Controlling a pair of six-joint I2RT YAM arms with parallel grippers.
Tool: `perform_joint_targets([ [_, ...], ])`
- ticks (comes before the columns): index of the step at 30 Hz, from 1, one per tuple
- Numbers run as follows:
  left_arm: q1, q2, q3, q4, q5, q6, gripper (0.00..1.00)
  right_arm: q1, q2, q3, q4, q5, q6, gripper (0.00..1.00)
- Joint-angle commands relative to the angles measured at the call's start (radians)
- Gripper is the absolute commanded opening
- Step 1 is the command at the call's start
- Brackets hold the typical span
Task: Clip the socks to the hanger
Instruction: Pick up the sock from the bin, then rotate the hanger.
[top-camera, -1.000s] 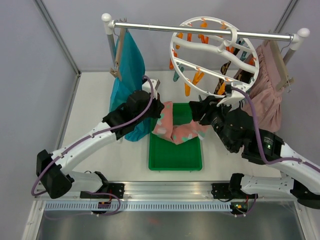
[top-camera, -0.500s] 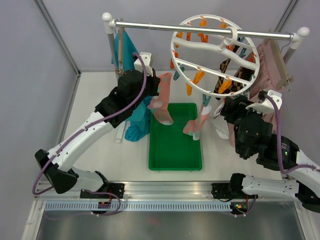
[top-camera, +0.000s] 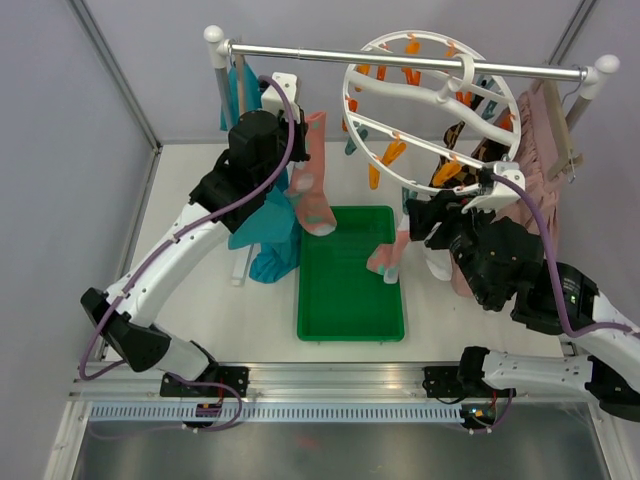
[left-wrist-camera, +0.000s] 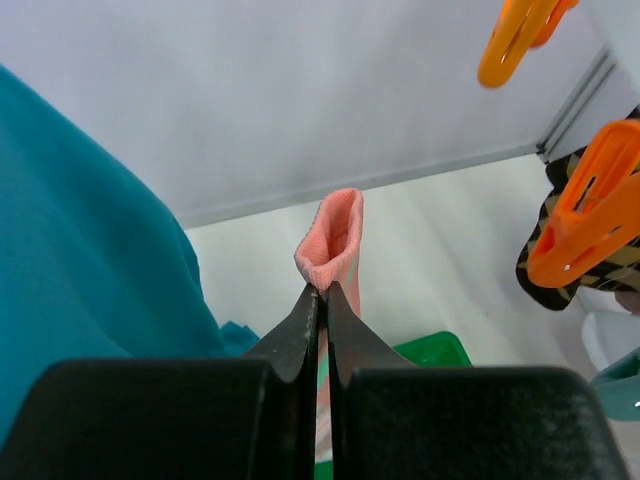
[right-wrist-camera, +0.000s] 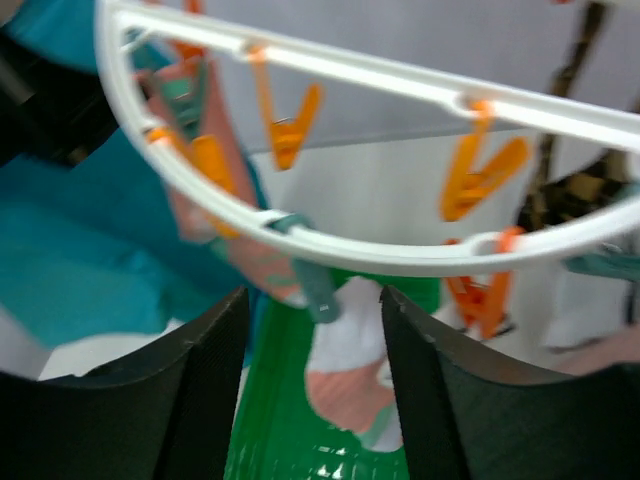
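Overhead, in the upper middle of the frame, a pink sock with mint and white patches (top-camera: 312, 190) is held up by its cuff in the left claw (left-wrist-camera: 322, 292). In the left wrist view its black fingers (left-wrist-camera: 295, 335) are seen clenched on the cuff's edge, and the rest of the sock is hidden below them. The large round white plastic drying ring with orange and teal clips (top-camera: 400, 90) hangs from the metal rail (top-camera: 330, 55), just right of that sock.

A second pink patched sock (top-camera: 388, 258) hangs from the ring's lower edge over the green plastic tray (top-camera: 350, 300) on the white desk (top-camera: 180, 190). Which clip holds it cannot be made out. A brown-black-cream argyle sock (top-camera: 447, 150) is partly screened by the ring's bars.

The right claw (right-wrist-camera: 312, 295) is seen released, its fingers standing apart below the ring's rim with nothing gripped. That wrist view is blurred, so the clips there are only roughly made out.
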Motion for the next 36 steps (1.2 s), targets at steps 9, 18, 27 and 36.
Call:
perform_joint_targets([
  [9,0.003,0.068,0.132,0.053,0.091,0.054,0.02,0.004,0.044,0.067,0.114,-0.545,-0.034,0.65],
  [18,0.003,0.095,0.151,0.05,0.135,0.043,0.02,0.008,0.229,0.078,0.171,-0.246,-0.014,0.63],
  [27,0.003,0.091,0.148,0.04,0.154,0.051,0.02,0.117,0.275,0.093,0.152,0.108,-0.038,0.62],
  [36,0.003,0.077,0.129,0.046,0.167,0.057,0.02,0.195,0.312,0.029,0.354,0.355,-0.214,0.62],
])
